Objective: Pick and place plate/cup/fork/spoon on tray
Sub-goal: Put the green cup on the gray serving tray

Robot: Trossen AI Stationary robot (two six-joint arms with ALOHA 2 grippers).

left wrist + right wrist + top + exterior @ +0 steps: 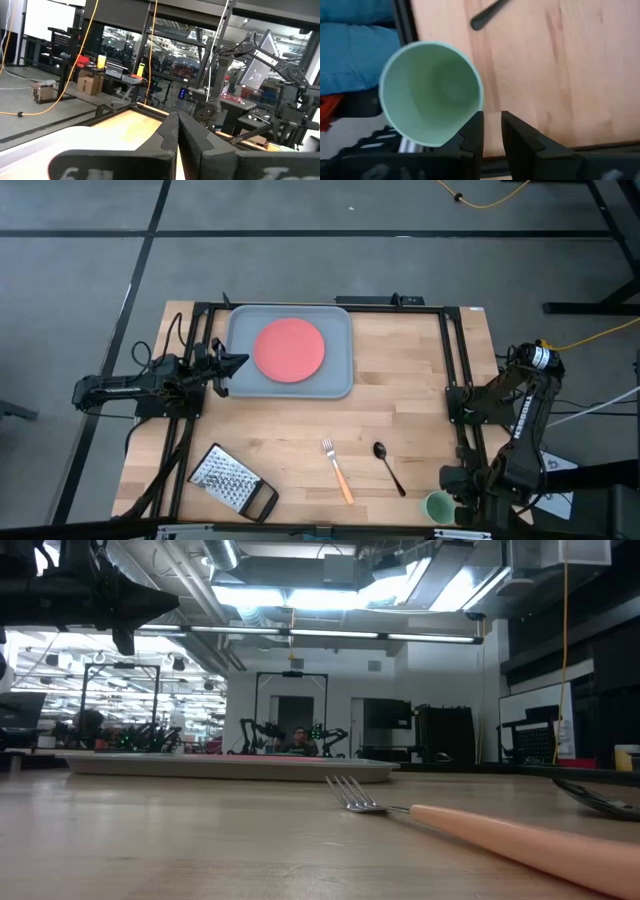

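Wooden table (400, 410) in a lab bay, grey floor around it, racks and other rigs visible behind in the low view.

Status: 1 of 4 items placed. The plate (290, 349) sits flat in the tray (340, 380), which is at the far-left part of the table. 3 items left:
- fork (337, 469), near-centre on the wood, tines pointing far, orange handle toward the near edge.
- spoon (388, 467), just right of the fork, apart from it, bowl pointing far.
- cup (438, 506), at the near-right corner, by the table's near edge, upright and open end up.

Left gripper (238, 363) hovers at the tray's left rim, fingers together, holding nothing; left wrist view confirms the fingers (192, 142) pressed closed.

Right gripper (491, 131) is over the cup, looking straight down into it. Fingers nearly together with a thin gap; one sits at the cup's rim, but nothing is clamped between them. Looks like the approach for the cup pick, so the jaws would need to go over the rim before a grasp.

A grater (230, 481) lies near-left, not part of the job.
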